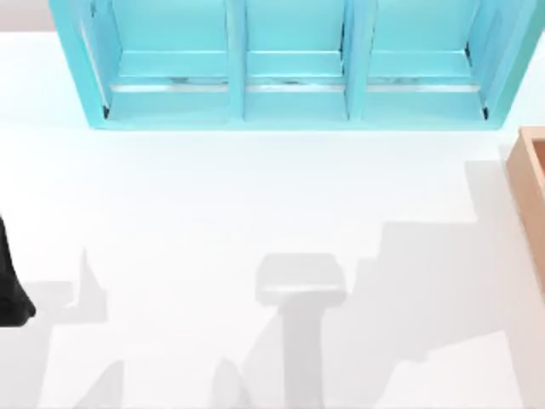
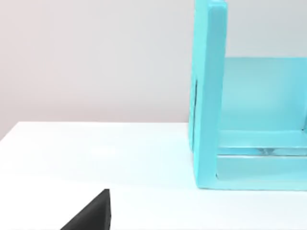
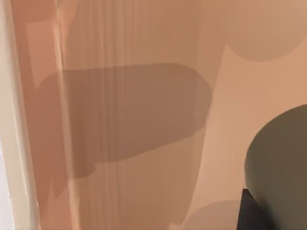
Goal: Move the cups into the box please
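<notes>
Close over the tan box's inner wall (image 3: pixel 144 96), the right wrist view catches the dark olive-green cup (image 3: pixel 280 163) at the frame's lower right, a dark piece of the right gripper (image 3: pixel 249 213) just beside it; whether that gripper grips the cup cannot be told. From above, only a corner of the box (image 1: pixel 530 175) enters at the right edge, mid-height, on the white table (image 1: pixel 255 221). The left arm (image 1: pixel 10 285) sits at the left edge, lower half, its gripper's state impossible to tell. The left wrist view shows a black finger (image 2: pixel 91 213) at lower left, with the cyan three-compartment shelf unit (image 1: pixel 289 64) beyond, along the top of the overhead frame.
</notes>
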`<state>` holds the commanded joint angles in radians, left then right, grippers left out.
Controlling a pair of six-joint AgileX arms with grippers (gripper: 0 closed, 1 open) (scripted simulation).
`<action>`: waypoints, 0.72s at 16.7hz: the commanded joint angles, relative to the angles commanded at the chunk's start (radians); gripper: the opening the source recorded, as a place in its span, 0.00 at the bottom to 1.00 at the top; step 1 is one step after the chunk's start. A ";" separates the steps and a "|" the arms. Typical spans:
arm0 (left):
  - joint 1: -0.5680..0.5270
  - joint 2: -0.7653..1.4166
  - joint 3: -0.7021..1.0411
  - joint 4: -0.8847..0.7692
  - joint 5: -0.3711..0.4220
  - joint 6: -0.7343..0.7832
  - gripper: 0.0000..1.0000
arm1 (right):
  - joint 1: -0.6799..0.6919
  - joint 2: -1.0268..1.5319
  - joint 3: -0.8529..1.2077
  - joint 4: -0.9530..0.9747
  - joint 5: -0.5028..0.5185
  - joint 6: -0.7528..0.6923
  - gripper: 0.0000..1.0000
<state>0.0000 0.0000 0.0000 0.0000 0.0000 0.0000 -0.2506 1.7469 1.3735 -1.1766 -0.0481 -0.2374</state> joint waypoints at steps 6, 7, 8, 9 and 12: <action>0.000 0.000 0.000 0.000 0.000 0.000 1.00 | -0.005 0.006 -0.028 0.029 0.000 -0.003 0.08; 0.000 0.000 0.000 0.000 0.000 0.000 1.00 | -0.005 0.006 -0.028 0.029 0.000 -0.003 0.15; 0.000 0.000 0.000 0.000 0.000 0.000 1.00 | -0.005 0.006 -0.028 0.029 0.000 -0.003 0.23; 0.000 0.000 0.000 0.000 0.000 0.000 1.00 | -0.005 0.006 -0.028 0.029 0.000 -0.003 0.30; 0.000 0.000 0.000 0.000 0.000 0.000 1.00 | -0.005 0.006 -0.028 0.029 0.000 -0.003 0.53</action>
<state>0.0000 0.0000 0.0000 0.0000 0.0000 0.0000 -0.2553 1.7530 1.3460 -1.1478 -0.0482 -0.2408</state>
